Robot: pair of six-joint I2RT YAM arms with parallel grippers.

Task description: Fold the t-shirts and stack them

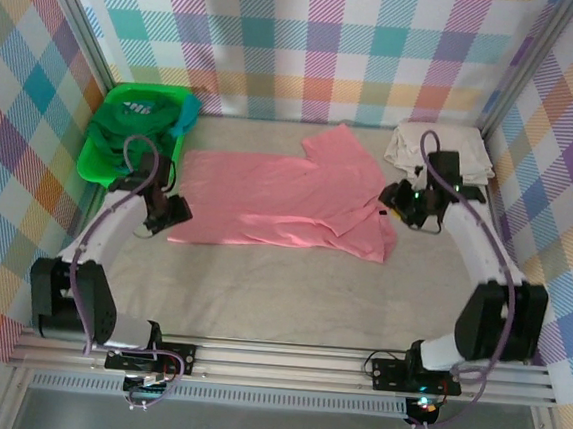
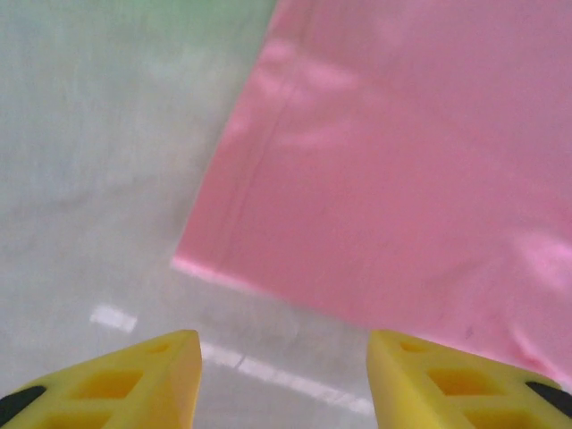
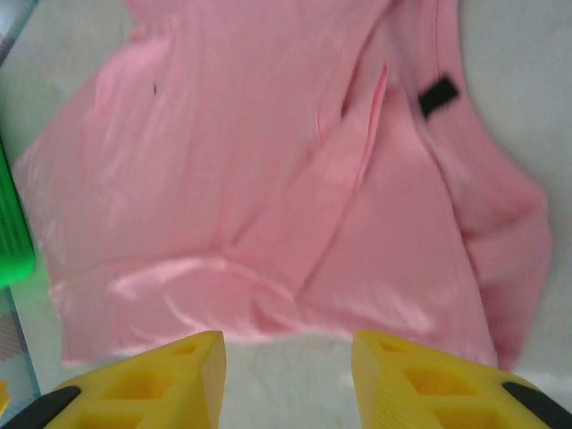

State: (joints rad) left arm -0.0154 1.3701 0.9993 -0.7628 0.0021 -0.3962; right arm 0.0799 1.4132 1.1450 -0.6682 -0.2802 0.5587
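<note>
Folding the plain salmon-pink t-shirt (image 1: 268, 198) of soft cloth looks to be the step in hand. It lies spread across the middle of the pale beige table (image 1: 289, 295), hem to the left and neck to the right. One short sleeve (image 1: 341, 141) points toward the back wall. The near-right part is doubled over on itself, with a small black neck label (image 3: 438, 94) showing beside that fold. Your left gripper (image 2: 284, 357) sits just off the near-left hem corner, its yellow fingers apart with bare table between them and the corner just ahead. Your right gripper (image 3: 288, 357) sits at the neck end, fingers likewise apart and holding nothing, the cloth edge just beyond the tips. Further out, a folded cream-white t-shirt (image 1: 442, 153) rests in the back right corner, probably the base of the stack. A bright green plastic bin (image 1: 95, 168) at back left holds a dark green t-shirt (image 1: 139, 126) and a teal t-shirt (image 1: 188, 114), not yet folded. For the next move, you likely need each gripper down onto the thin edge in front of it, then a matched carry across. On the right, watch for pinching the doubled layers unevenly.
</note>
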